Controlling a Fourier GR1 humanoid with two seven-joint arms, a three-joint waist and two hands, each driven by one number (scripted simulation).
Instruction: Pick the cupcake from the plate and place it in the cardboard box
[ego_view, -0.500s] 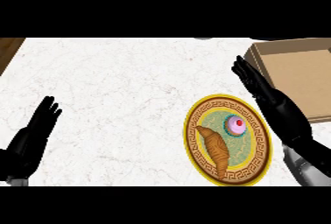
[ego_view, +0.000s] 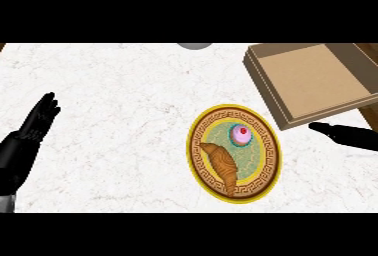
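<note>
Toward 3 o'clock on the table (ego_view: 111, 90), a gold-rimmed plate (ego_view: 214, 117) is lying flat. The cupcake (ego_view: 241, 134) is sitting on it, in the plate's 1 o'clock part, its pink top with a red dot facing up. A croissant (ego_view: 221, 167) is lying on the same plate, filling the 7 o'clock side, close to the cupcake but apart from it. The box (ego_view: 317, 75) is standing open at the table's 1 o'clock corner, its near corner reaching just beside the plate's rim at 2 o'clock. The right hand (ego_view: 347, 136) is showing at the 3 o'clock edge, below the box and beside the plate; its fingers are stretching out straight toward 9 o'clock, holding nothing and staying clear of the cupcake. The left hand (ego_view: 33, 130) is resting at the 9 o'clock edge, fingers open and pointing toward 12 o'clock, well apart from the plate. A grey round thing (ego_view: 193, 45) is showing partly at the 12 o'clock edge.
</note>
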